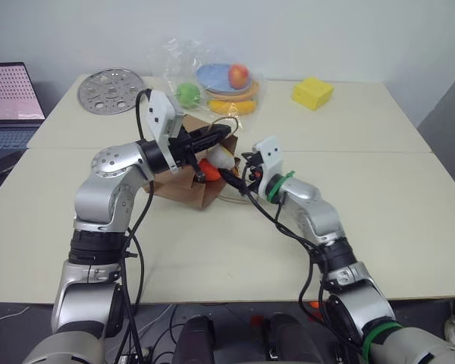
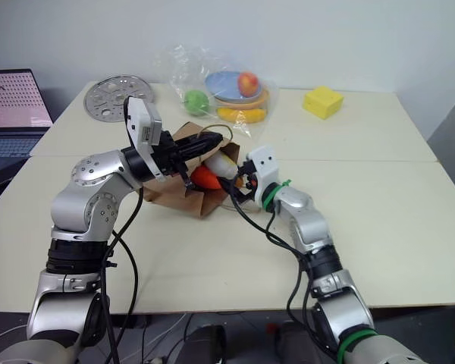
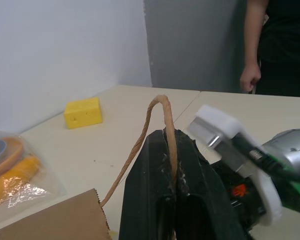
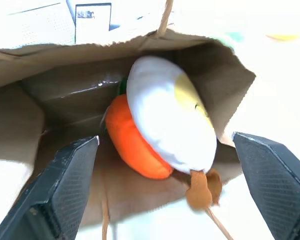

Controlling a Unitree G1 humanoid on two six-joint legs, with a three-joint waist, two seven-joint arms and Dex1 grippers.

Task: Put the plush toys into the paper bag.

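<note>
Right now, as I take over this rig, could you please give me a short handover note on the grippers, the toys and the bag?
Left gripper: shut on the string handle of the paper bag, holding the mouth open.
Right gripper: open, holding nothing, right at the bag's mouth.
Carrot toy and egg toy: both lie in the bag's mouth, the egg on top of the carrot; the egg's brown feet poke out over the edge.
Done: both toys are released into the bag.
Left: probably nudge the egg deeper, draw the right arm away, then let go of the handle.
</note>
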